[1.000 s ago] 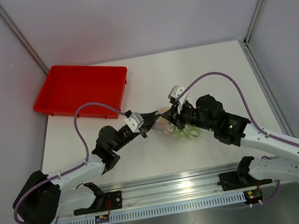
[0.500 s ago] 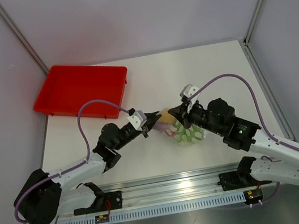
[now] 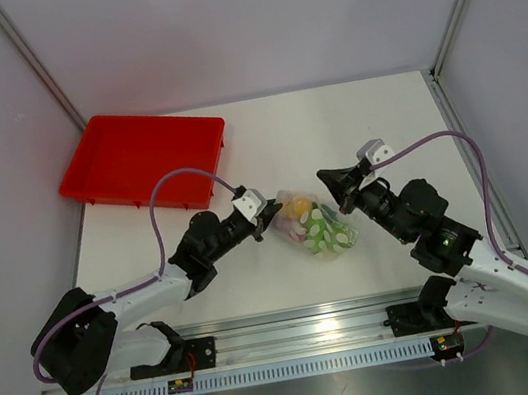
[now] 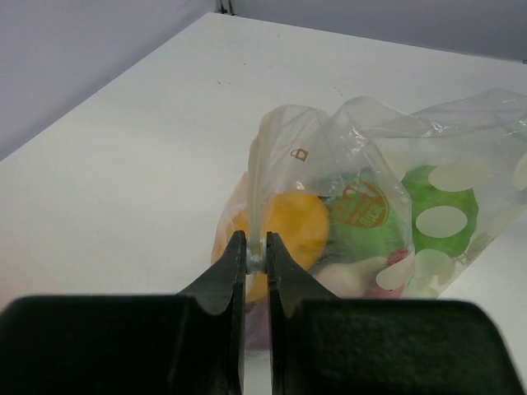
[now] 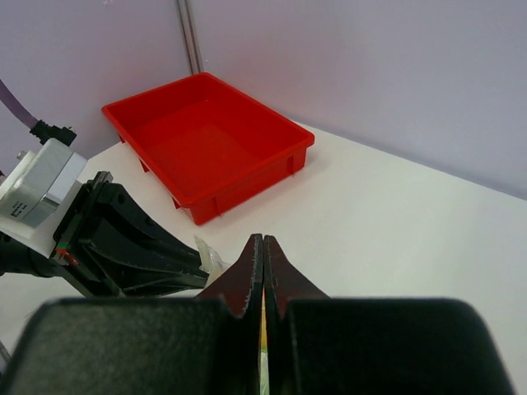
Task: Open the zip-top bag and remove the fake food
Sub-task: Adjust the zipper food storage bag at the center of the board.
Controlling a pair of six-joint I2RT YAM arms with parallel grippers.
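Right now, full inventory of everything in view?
zip-top bag: 1, clear, mid-table between the arms
fake food: several, yellow, green, some purple, inside the bag
red tray: 1, red, table's far left corner
table: 1, white, under everything
left fingers: 2, black, shut on the bag's edge
right fingers: 2, black, shut on nothing, right of the bag

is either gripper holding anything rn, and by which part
The left gripper pinches the zip-top bag by a thin fold of plastic at its edge. The right gripper is shut on nothing.
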